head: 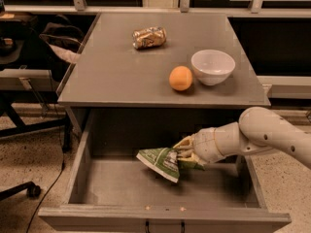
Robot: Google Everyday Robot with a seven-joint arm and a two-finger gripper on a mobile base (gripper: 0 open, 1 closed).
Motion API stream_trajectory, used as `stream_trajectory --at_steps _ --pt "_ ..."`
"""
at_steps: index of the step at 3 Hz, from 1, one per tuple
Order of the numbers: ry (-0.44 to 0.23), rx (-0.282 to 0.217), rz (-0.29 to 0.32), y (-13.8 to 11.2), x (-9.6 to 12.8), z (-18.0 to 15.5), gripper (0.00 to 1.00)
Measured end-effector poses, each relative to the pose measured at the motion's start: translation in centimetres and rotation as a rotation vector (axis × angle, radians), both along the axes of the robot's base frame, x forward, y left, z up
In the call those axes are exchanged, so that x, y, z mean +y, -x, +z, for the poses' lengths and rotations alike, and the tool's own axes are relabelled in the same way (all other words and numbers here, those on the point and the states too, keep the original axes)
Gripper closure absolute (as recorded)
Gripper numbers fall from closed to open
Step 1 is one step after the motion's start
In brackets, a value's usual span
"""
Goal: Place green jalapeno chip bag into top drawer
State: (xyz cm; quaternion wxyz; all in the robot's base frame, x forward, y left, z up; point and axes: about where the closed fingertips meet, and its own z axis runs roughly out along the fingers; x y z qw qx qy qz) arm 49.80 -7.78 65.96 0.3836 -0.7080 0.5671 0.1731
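The green jalapeno chip bag point(163, 161) is crinkled, green with a white end, and sits tilted inside the open top drawer point(126, 188), right of its middle. My gripper point(186, 154) reaches in from the right on a white arm and is opening at the bag's right end. The bag's lower left end hangs close over the drawer floor; I cannot tell if it touches. The drawer is pulled fully out, its front panel with a small dark handle at the bottom edge of the view.
On the grey table top point(112, 76) above the drawer stand an orange point(181, 77), a white bowl point(213, 66) and a crushed gold-brown can point(149, 37). A chair base and cables lie on the floor to the left.
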Motion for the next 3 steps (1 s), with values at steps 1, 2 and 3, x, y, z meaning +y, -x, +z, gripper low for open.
stream_trajectory --at_steps 1,2,3 --pt "0.000 0.000 0.000 0.00 0.00 0.00 0.35" --pt "0.000 0.000 0.000 0.00 0.01 0.00 0.11" --pt "0.000 0.000 0.000 0.00 0.01 0.00 0.00"
